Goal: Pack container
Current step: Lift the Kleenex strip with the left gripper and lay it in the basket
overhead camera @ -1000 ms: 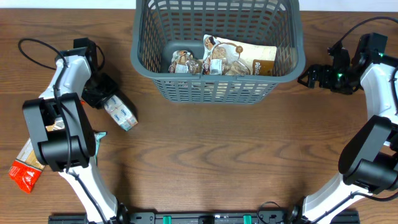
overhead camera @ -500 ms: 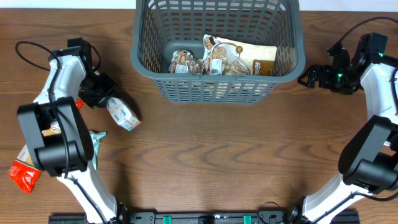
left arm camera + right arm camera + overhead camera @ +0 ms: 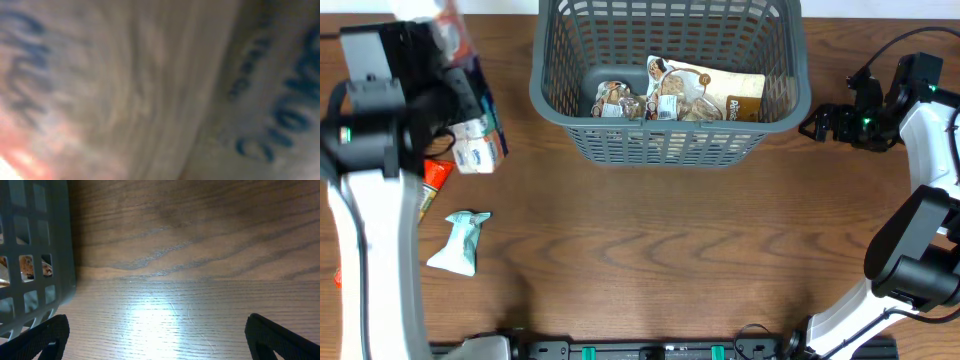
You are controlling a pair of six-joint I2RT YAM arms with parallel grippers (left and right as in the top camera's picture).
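Observation:
The container [image 3: 665, 148] is a dark grey-blue lattice basket at the top centre, with several snack packs [image 3: 705, 92] lying inside. My left arm is raised high at the left. Its gripper [image 3: 463, 128] is shut on a white snack pack with blue lettering [image 3: 478, 153], held well above the table, left of the basket. That pack fills the left wrist view [image 3: 150, 90] as a blur, hiding the fingers. My right gripper [image 3: 817, 125] is open and empty just right of the basket; the right wrist view shows its fingertips [image 3: 157, 340] wide apart over bare wood, with the basket wall [image 3: 35, 255] at the left.
A pale green pack [image 3: 460, 240] lies on the table at the left. An orange-red pack [image 3: 433, 180] shows partly under my left arm. A sliver of its other end [image 3: 337, 277] shows at the left edge.
My left arm has lifted the white pack off the table and risen towards the camera. The pale green pack is now uncovered. The right arm has not moved.

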